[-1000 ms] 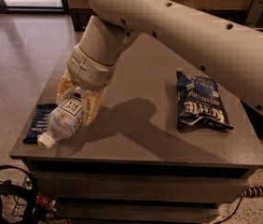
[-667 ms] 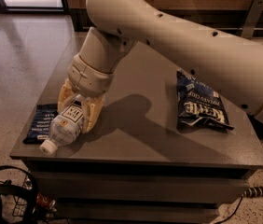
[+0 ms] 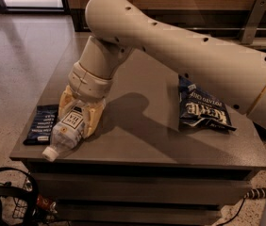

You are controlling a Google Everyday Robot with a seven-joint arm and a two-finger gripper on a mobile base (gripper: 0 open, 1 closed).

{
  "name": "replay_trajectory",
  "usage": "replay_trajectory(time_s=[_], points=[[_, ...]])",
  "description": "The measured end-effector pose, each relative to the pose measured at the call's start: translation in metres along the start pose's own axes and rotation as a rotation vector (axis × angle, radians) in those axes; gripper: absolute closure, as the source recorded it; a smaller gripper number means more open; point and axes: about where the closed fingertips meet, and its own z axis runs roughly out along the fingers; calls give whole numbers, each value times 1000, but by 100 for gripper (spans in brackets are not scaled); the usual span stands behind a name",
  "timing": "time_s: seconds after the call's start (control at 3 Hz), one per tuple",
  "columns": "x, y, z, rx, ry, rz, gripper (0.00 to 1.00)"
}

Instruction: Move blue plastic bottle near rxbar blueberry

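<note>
The blue plastic bottle (image 3: 68, 130) is clear and pale bluish, with a white cap and a white label. It lies tilted at the table's front left, cap pointing toward the front edge. My gripper (image 3: 78, 117) reaches down over it, with a yellowish finger on each side of the bottle's body, opening to let go of it. The rxbar blueberry (image 3: 41, 125), a flat dark blue wrapper with white text, lies at the table's left edge, just left of the bottle and almost touching it.
A crinkled dark blue chip bag (image 3: 201, 108) lies on the right side of the grey table (image 3: 142, 140). My large arm spans the table from the upper right. A cart and cables stand on the floor at the lower left.
The gripper and the bottle have moved a little toward the table's front edge and lower, staying beside the bar. The chip bag has not moved.
</note>
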Motion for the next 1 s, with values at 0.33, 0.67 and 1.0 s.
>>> replay_trajectory(time_s=[0.33,0.67,1.0], points=[[-1,0,1,-1,-1,-1,55],[-1,0,3,-3,-2,-3,25],[-2,-1,4,-5,-3,-4,2]])
